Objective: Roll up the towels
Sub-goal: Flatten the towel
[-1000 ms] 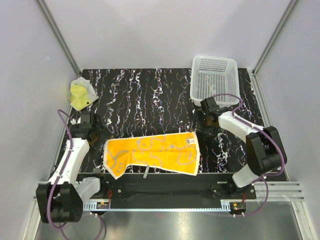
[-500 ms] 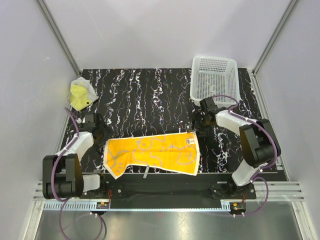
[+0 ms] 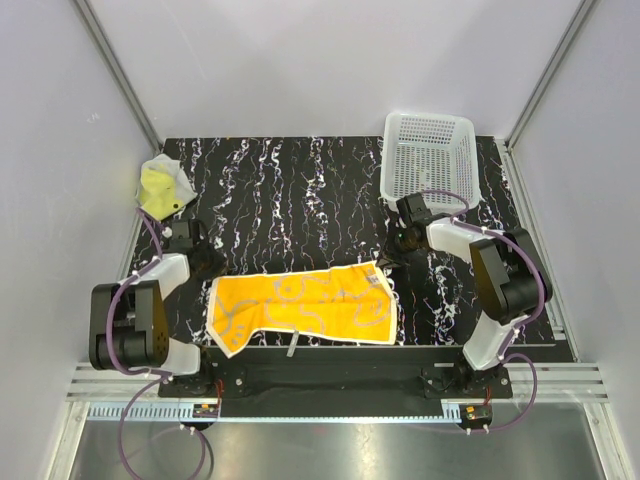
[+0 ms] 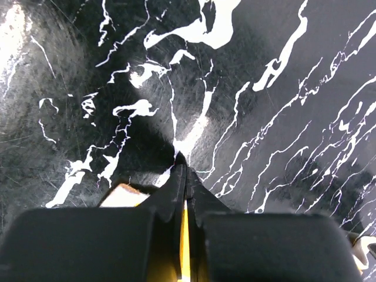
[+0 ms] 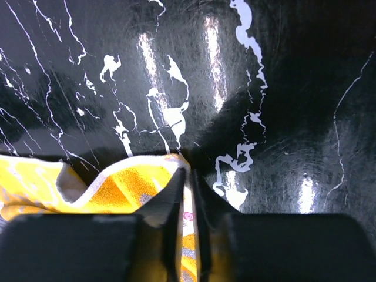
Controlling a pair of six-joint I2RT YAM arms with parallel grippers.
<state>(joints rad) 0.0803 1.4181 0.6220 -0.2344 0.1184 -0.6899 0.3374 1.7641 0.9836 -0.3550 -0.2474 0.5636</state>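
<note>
While your left pincer and right pincer clamp tight on the orange towel by thin corners, either may slip.

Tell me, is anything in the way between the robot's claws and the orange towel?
No, nothing visible is in the way. The left gripper and the right gripper are each closed on a far corner of the orange towel, which lies spread on the black table.
</note>
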